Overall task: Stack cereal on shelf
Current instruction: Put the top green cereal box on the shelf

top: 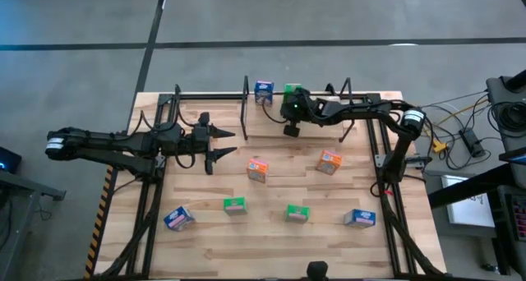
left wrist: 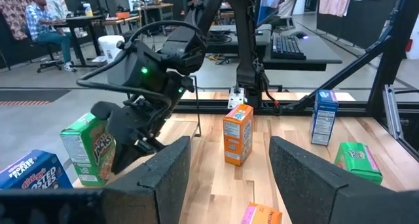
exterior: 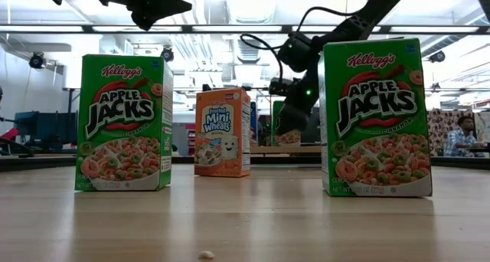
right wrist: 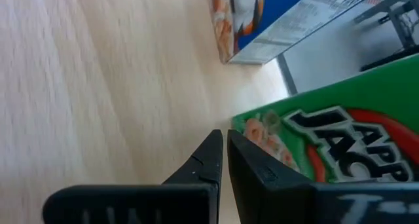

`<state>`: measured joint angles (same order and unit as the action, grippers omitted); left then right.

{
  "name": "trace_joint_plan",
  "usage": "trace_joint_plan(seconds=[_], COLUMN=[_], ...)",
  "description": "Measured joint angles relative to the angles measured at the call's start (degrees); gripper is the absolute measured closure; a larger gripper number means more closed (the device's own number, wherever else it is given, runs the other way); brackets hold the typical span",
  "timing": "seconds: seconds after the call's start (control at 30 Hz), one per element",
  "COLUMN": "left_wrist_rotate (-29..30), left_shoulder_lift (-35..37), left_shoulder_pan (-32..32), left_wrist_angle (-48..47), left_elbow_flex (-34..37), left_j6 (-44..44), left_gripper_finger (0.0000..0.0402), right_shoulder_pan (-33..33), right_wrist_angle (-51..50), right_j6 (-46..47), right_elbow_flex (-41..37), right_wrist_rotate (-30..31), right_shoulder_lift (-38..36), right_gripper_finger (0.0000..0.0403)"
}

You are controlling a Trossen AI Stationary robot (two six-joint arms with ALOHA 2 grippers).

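Two cereal boxes stand on the shelf (exterior: 306,149) at the table's far edge: a blue one (top: 263,89) and a green one (top: 292,91). My right gripper (top: 289,131) is shut and slants down just in front of the green box (right wrist: 327,139), with the blue box (right wrist: 288,21) beyond it. My left gripper (top: 223,145) hangs open and level over the table's left half, holding nothing. Several more boxes stand on the tabletop: orange (top: 257,170) (top: 329,161), green (top: 234,204) (top: 297,213) and blue (top: 178,218) (top: 359,218). My right gripper's shut fingertips (right wrist: 219,149) come slanting down from the near side, right beside the lower corner of the green box's printed front (right wrist: 252,129). Whether they touch the box I cannot tell. The box stands upright on its base.
The shelf's black posts (top: 246,108) (top: 346,108) rise on either side of my right gripper. Large black side frames (top: 152,191) (top: 390,199) run along the table's left and right edges. People sit at desks in the room beyond (left wrist: 42,21).
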<state>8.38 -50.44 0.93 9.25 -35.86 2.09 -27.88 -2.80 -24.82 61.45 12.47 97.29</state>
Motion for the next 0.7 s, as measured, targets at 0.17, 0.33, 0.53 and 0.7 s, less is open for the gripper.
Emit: trace_joint_plan(seconds=[0.17,0.33,0.53,0.7], left_wrist_rotate=[0.02,0.02,0.02,0.02], left_shoulder_lift=[-0.12,-0.12,-0.15,-0.15], left_shoulder_pan=[0.00,0.01,0.02,0.00], left_wrist_angle=[-0.04,-0.04,-0.01,-0.03], left_elbow_flex=[0.00,0.00,0.00,0.00], left_j6=[0.35,0.35,0.35,0.35], left_gripper_finger=[0.0210,0.0210,0.0210,0.0210], right_shoulder_pan=[-0.32,-0.72,-0.66,-1.06], right_wrist_angle=[2.44,2.91,4.68,6.90], right_j6=[0.22,-0.13,0.57,1.02], right_elbow_flex=[0.00,0.00,0.00,0.02], right_wrist_rotate=[0.03,0.66,0.63,0.75], right_shoulder_lift=[0.01,0.01,0.22,0.96], right_gripper_finger=[0.0390,0.0390,0.0390,0.0390])
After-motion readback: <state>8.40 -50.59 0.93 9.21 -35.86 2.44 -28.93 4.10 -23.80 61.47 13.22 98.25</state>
